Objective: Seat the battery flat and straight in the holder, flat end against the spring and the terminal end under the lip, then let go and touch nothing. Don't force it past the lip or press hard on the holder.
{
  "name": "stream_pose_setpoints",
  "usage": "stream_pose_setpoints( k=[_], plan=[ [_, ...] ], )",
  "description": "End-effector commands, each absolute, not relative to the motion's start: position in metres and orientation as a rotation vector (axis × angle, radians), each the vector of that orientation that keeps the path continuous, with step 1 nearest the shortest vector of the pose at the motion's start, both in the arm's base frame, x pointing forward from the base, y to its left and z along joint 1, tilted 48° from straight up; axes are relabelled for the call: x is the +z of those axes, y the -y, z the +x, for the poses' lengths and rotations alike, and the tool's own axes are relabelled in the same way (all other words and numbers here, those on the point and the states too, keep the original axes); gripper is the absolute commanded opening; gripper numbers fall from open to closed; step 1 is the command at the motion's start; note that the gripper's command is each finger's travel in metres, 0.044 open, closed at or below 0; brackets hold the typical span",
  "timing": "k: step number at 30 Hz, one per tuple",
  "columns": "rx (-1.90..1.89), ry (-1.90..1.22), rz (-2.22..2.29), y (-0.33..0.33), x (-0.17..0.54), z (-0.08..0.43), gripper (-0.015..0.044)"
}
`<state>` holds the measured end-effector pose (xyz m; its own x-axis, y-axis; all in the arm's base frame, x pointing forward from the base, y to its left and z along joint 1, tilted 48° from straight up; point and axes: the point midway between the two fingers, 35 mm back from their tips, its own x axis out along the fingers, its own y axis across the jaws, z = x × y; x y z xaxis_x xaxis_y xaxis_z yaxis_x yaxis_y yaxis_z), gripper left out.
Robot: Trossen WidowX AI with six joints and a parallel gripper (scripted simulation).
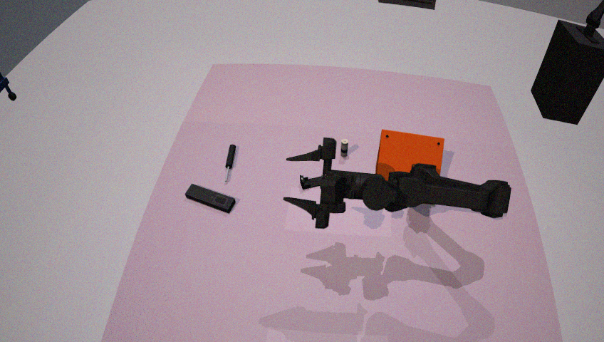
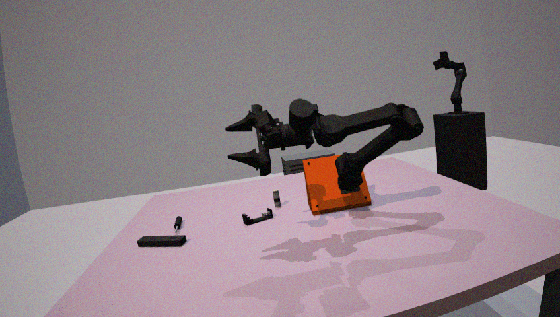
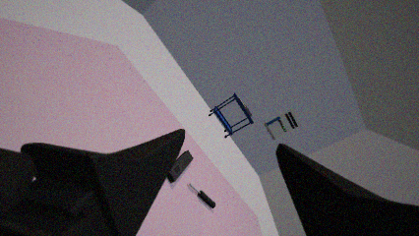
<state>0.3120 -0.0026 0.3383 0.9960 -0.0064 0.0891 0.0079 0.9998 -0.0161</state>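
Black bar (image 2: pixel 161 240) sits up front on the table (image 2: pixel 78 220). Tool (image 2: pixel 238 141) hangs high, wide open, holding nothing. Battery (image 2: pixel 277 197) stands upright just beside the holder (image 2: pixel 257 216), untouched. Looks like the pre-grasp stage: next it needs to drop down and line up on the battery.

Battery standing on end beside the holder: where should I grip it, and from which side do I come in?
Grip the battery around the middle of its round body, coming down from above with the open gripper hanging high over the mat. It stands upright, so the fingers can straddle it. Probably set them so neither sweeps the holder lying close in front of it in the exterior view.
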Motion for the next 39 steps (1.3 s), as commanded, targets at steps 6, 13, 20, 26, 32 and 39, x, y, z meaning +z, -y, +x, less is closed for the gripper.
stream_pose_setpoints(
  k=[6, 13, 20, 26, 32, 39],
  plan=[
    [-0.036, -0.156, -0.125, 0.027, 0.287, 0.340, 0.0243],
    [0.049, -0.709, -0.260, 0.084, 0.164, 0.353, 0.0059],
    [0.358, -1.139, -0.200, 0.115, 0.064, 0.310, 0.0000],
    [0.689, -1.291, 0.043, 0.122, 0.017, 0.259, 0.0000],
    [0.916, -1.247, 0.291, 0.120, 0.004, 0.228, 0.0000],
    [0.916, -1.247, 0.290, 0.117, 0.000, 0.229, 0.0000]
  ],
)
